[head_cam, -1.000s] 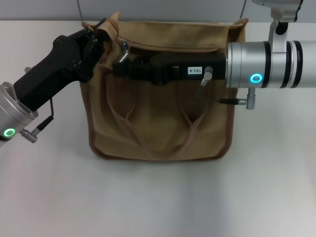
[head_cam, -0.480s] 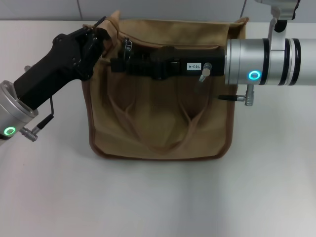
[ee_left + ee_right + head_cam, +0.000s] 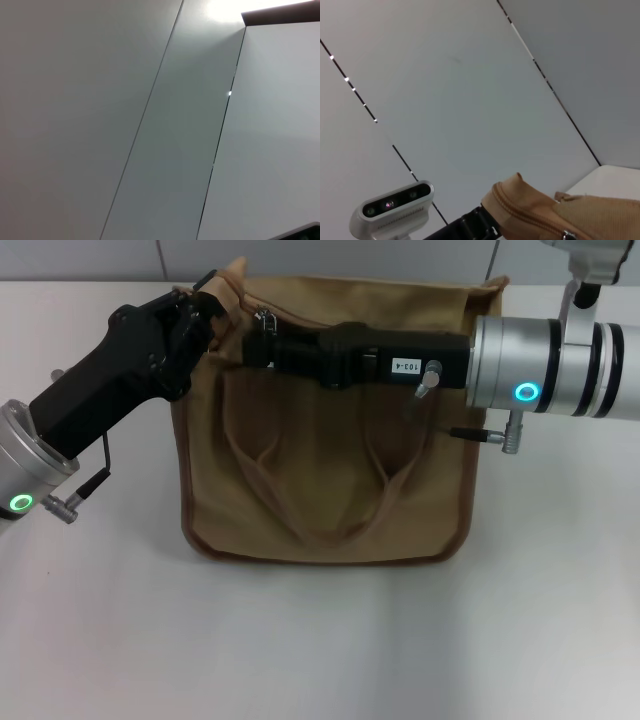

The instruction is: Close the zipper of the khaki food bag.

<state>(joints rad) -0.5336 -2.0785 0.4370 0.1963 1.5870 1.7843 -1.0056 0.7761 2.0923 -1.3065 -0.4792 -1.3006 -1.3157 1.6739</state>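
From the head view, you can see the khaki food bag (image 3: 325, 430) standing on the white table (image 3: 320, 640), toward the far side, in the middle. One looped handle hangs down its near face. Your left gripper (image 3: 212, 302) comes in from the left and is pinched shut on the bag's far left top corner, which sticks up like a little ear. Your right gripper (image 3: 262, 345) reaches in from the right, lying across the top of the bag. Its tip is right at the shiny pull tab (image 3: 265, 318) of the zipper (image 3: 350, 332), near the left end of the bag's top. You cannot tell if those fingers are open or shut, or if they hold the tab.

The left wrist view shows you only pale wall panels (image 3: 150, 125).

In the right wrist view, you see the bag's pinched-up corner with the zipper teeth running along it, the silver tab low down, and the left arm's camera (image 3: 392, 207) beside the corner.
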